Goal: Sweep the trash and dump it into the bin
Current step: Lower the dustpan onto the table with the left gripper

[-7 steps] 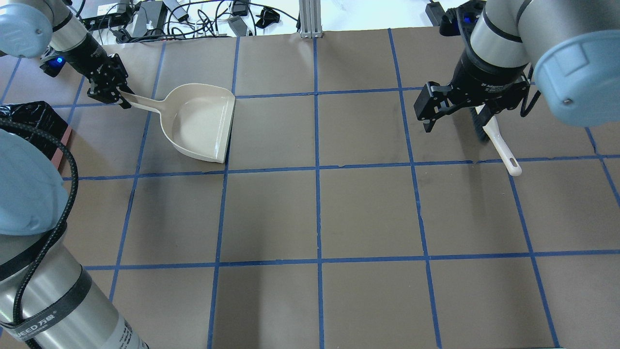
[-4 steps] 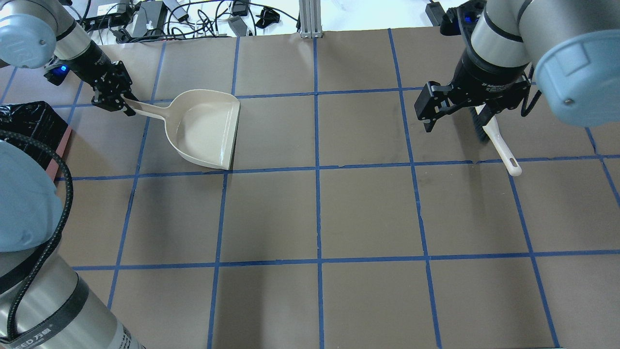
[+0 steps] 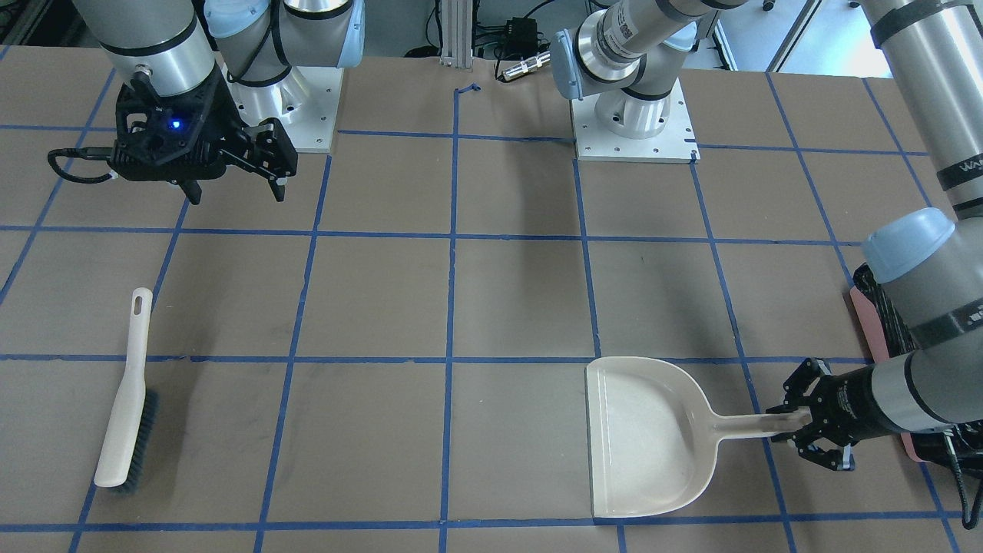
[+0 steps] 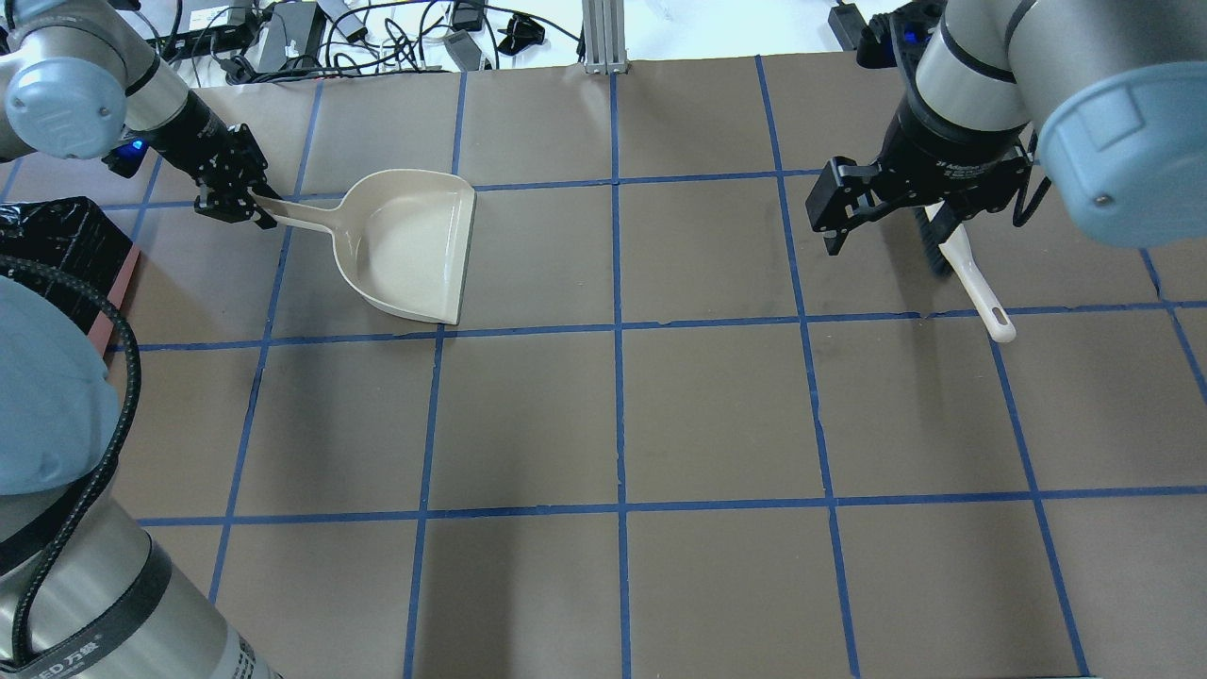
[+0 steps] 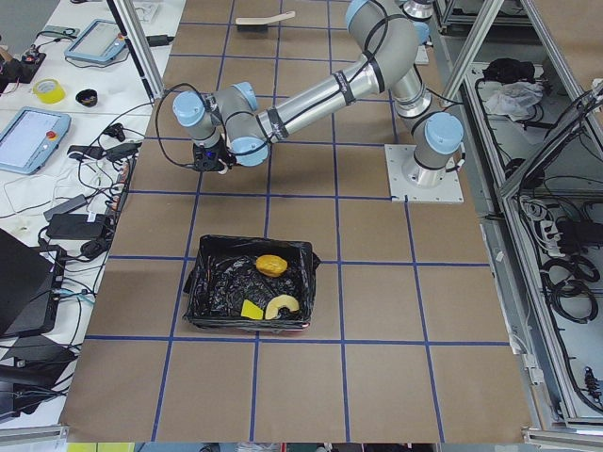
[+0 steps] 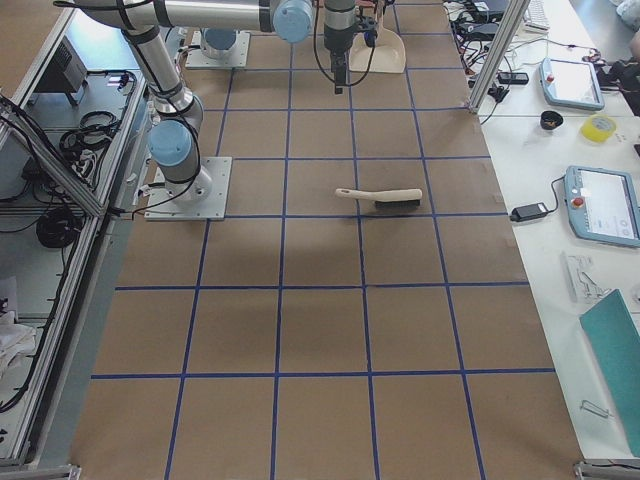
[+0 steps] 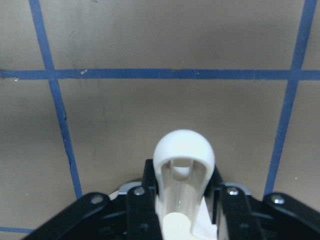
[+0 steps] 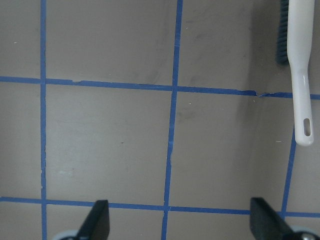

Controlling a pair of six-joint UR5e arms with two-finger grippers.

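Note:
The three pieces of trash lie inside the bin (image 5: 201, 294) in the exterior left view: the orange-yellow lump (image 5: 271, 266), the cream slice (image 5: 283, 307) and the yellow sponge wedge (image 5: 251, 309). The black-lined bin also shows at the overhead view's left edge (image 4: 57, 236). My left gripper (image 4: 236, 200) (image 3: 799, 425) is shut on the handle (image 7: 184, 165) of the beige dustpan (image 4: 415, 245) (image 3: 645, 438), which looks empty. My right gripper (image 4: 891, 236) (image 3: 234, 196) is open and empty, above the table beside the beige hand brush (image 4: 971, 283) (image 3: 123, 415).
The brush (image 8: 300, 75) lies flat on the brown table with blue tape lines (image 4: 622, 415). Cables and devices lie beyond the table's far edge (image 4: 311, 38). The bin stands by my left arm's side of the table (image 3: 864, 307).
My left gripper has carried the dustpan a little to the right and lowered it slightly, its mouth edge keeping about the same slant in the overhead view. The right arm and brush have not moved.

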